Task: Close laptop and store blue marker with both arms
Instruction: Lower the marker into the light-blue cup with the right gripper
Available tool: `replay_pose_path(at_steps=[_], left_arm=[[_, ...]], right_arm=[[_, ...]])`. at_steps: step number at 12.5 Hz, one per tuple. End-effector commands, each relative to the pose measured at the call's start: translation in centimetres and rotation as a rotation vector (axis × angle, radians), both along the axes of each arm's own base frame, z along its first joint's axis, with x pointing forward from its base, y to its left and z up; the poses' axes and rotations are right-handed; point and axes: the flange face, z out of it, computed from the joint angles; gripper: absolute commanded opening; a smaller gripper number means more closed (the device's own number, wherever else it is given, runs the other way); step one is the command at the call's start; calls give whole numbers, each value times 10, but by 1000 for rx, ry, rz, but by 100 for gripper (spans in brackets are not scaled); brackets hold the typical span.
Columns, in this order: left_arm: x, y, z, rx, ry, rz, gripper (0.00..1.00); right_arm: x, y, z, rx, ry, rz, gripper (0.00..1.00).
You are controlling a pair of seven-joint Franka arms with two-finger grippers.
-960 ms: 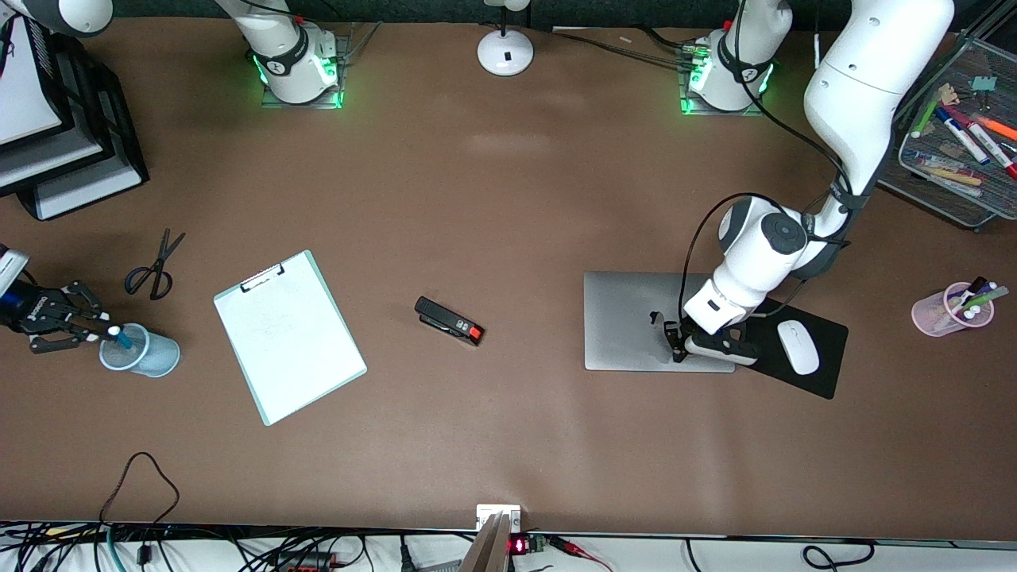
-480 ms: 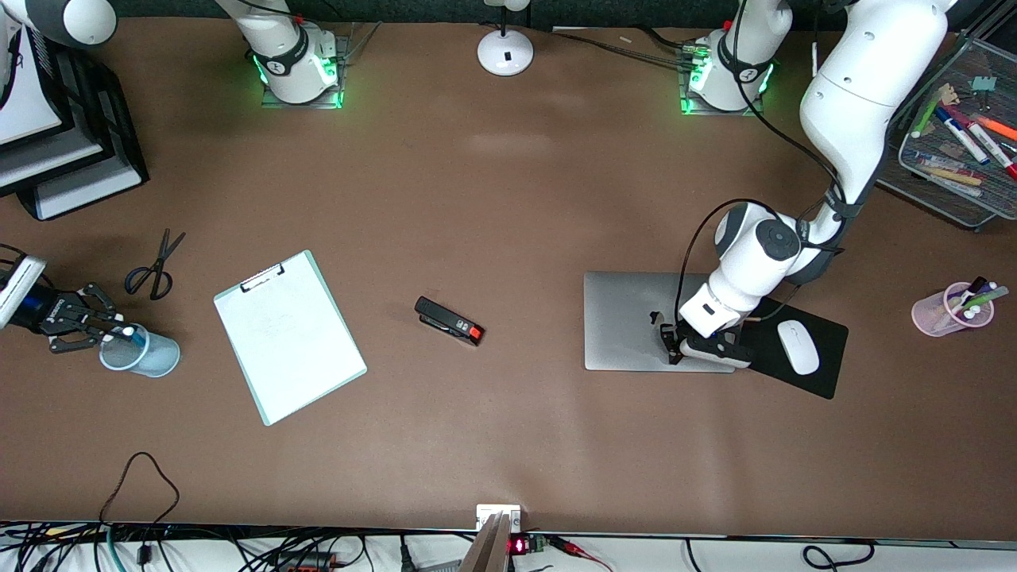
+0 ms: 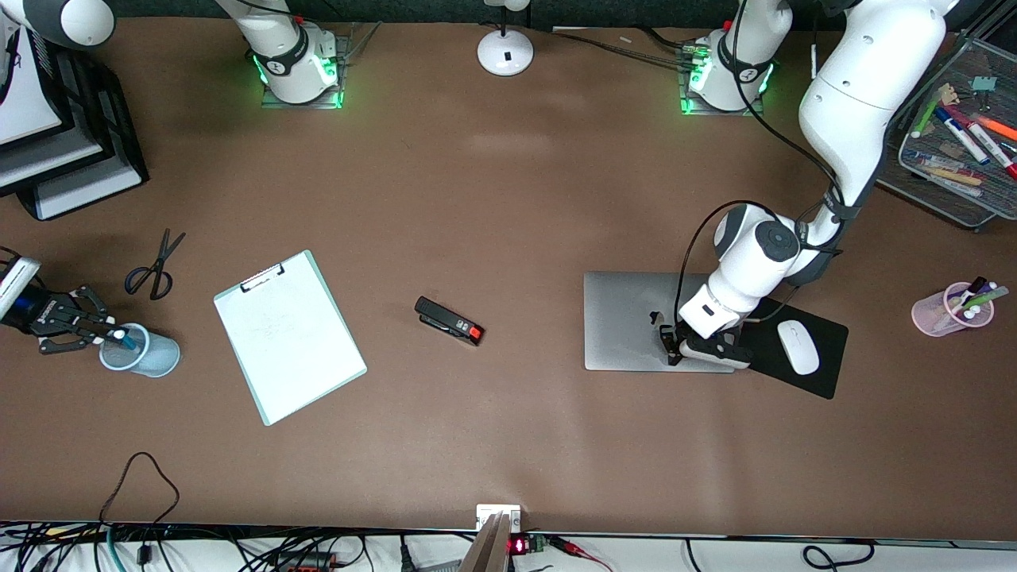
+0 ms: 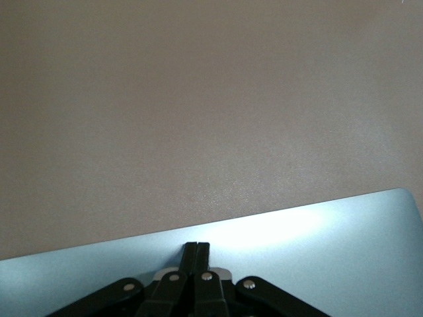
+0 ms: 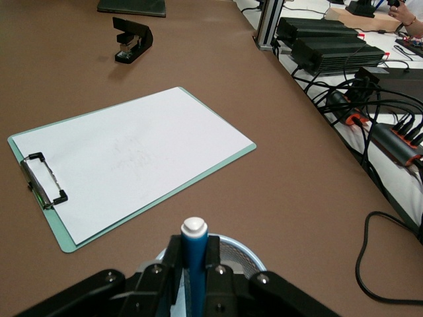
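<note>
Blue marker stands clamped upright in my right gripper over the mesh cup at the right arm's end, ready to drop in, while my left gripper, fingers together, presses the laptop lid flat.

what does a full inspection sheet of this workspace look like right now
surface: brown table, no spills seen
job's things: laptop lid down flat; blue marker upright over the blue mesh cup
clutter: clipboard, stapler, scissors, white mouse on black mouse pad, pink cup
grippers: left gripper shut, tips on the laptop lid; right gripper shut on the blue marker
cables: bundle along the table edge nearest the front camera
surroundings: wire tray, black paper trays, lamp base
</note>
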Motion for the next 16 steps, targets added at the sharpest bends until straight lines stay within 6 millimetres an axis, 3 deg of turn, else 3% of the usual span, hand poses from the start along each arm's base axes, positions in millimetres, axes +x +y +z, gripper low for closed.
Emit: replay_pose_path(at_steps=[1,7,8,9,10,13,16], left_arm=[[9,5,0,14,-22,-18,0],[14,11,34,54,-8,-18,0],[14,11,42,70,8,-24,0],[14,12,53,88,26,-25,0],[14,13,65,107,42,-28,0],[17,12,96,169,127,-34,0],[20,5,151,253,252,-47,0]], right_arm=[[4,-4,-8,1,-19,-8,0],[5,0,-22,2,-14,-2,0],[5,0,-22,1,-14,-1,7],[5,0,-21,5,-3,-12,59],[6,1,-19,10,-3,-18,100],[6,2,-6,25,35,-37,100],[3,4,22,18,102,-22,100]])
